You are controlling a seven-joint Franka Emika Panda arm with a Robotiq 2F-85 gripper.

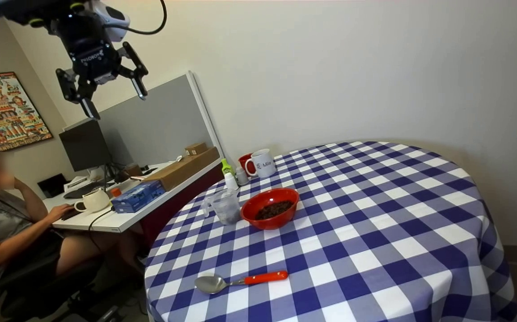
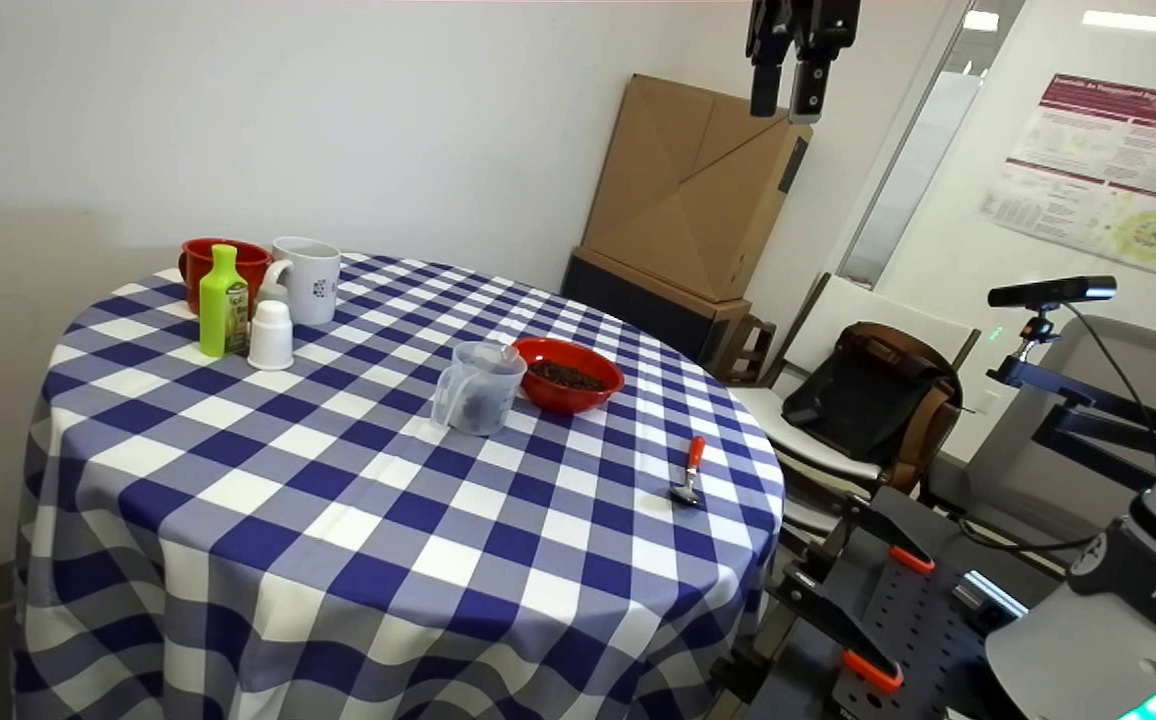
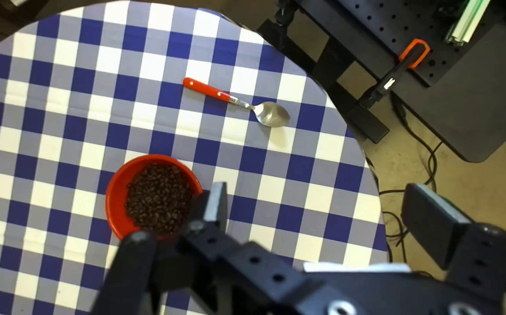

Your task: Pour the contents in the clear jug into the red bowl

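Red bowl (image 3: pixel 118 200): beans (image 3: pixel 159 197) clearest in wrist view

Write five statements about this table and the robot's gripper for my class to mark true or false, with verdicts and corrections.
1. The red bowl holds coffee beans. True.
2. The gripper is clamped on the clear jug. False: the gripper is open and holds nothing; the jug stands upright beside the bowl.
3. The red-handled spoon rests in the bowl. False: it lies on the checked tablecloth.
4. A lime-green bottle stands near a white mug. True.
5. The gripper hangs higher than the jug. True.
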